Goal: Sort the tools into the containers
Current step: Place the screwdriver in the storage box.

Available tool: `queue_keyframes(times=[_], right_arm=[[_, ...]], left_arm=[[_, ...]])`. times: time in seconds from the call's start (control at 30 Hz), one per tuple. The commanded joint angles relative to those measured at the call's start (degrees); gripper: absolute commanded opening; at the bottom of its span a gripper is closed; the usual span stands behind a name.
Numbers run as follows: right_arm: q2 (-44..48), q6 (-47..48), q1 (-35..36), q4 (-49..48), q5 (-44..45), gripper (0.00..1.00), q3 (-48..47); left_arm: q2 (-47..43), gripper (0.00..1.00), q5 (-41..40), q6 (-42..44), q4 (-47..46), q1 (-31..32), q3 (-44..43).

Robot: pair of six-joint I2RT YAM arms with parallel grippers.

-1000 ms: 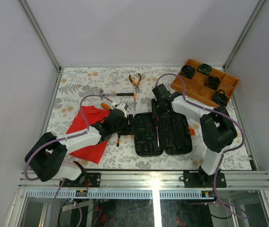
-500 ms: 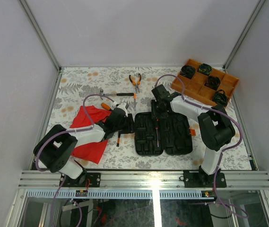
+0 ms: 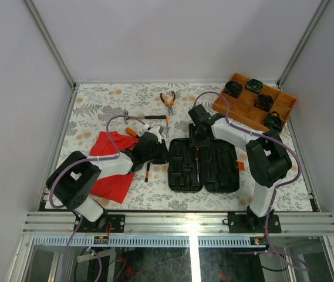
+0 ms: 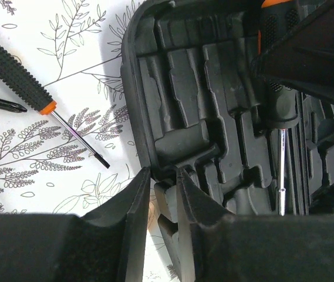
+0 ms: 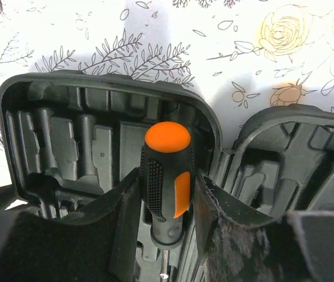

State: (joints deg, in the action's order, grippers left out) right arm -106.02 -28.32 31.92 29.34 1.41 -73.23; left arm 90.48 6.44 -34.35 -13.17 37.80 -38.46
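Note:
The black tool case [image 3: 213, 167] lies open in the middle of the table. My left gripper [image 3: 161, 154] is at its left edge; in the left wrist view its jaws [image 4: 162, 182] stand narrowly closed over a tab on the case rim [image 4: 155, 147]. My right gripper [image 3: 197, 138] is over the case's far end, closed on the orange-and-black screwdriver [image 5: 167, 176] that lies in a moulded slot [image 3: 196, 167]. Orange-handled pliers [image 3: 168, 103] and a small hammer [image 3: 146, 117] lie behind the case. Another screwdriver [image 3: 147, 172] lies left of it, also in the left wrist view [image 4: 20, 70].
A red cloth [image 3: 109, 167] lies under my left arm, with an orange handle [image 3: 130, 131] at its far edge. An orange compartment tray [image 3: 255, 104] with black round items stands at the back right. Metal frame rails border the table.
My left arm's elbow has swung forward and to the right while its gripper stayed at the case's left edge. The right gripper has barely moved.

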Motion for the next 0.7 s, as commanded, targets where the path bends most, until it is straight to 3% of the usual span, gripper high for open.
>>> queue_keyframes(times=[0.0,0.2,0.3,0.67], right_arm=[[2.68,0.5,-0.37,1.94,2.62,0.33,-2.4],[4.84,0.28,-0.37,1.95,2.56,0.49,-2.42],[5.75,0.34,-0.37,1.9,2.64,0.55,-2.31],[11.72,0.81,-0.33,1.16,3.82,0.56,0.18]], left_arm=[[1.34,0.14,-0.86,1.66,0.04,-0.45,-0.89],[1.64,0.01,-1.65,1.4,1.07,-0.45,-1.23],[1.76,0.0,-1.89,1.17,1.4,-0.45,-1.46],[2.53,0.0,-2.72,0.22,2.98,-0.53,-2.17]])
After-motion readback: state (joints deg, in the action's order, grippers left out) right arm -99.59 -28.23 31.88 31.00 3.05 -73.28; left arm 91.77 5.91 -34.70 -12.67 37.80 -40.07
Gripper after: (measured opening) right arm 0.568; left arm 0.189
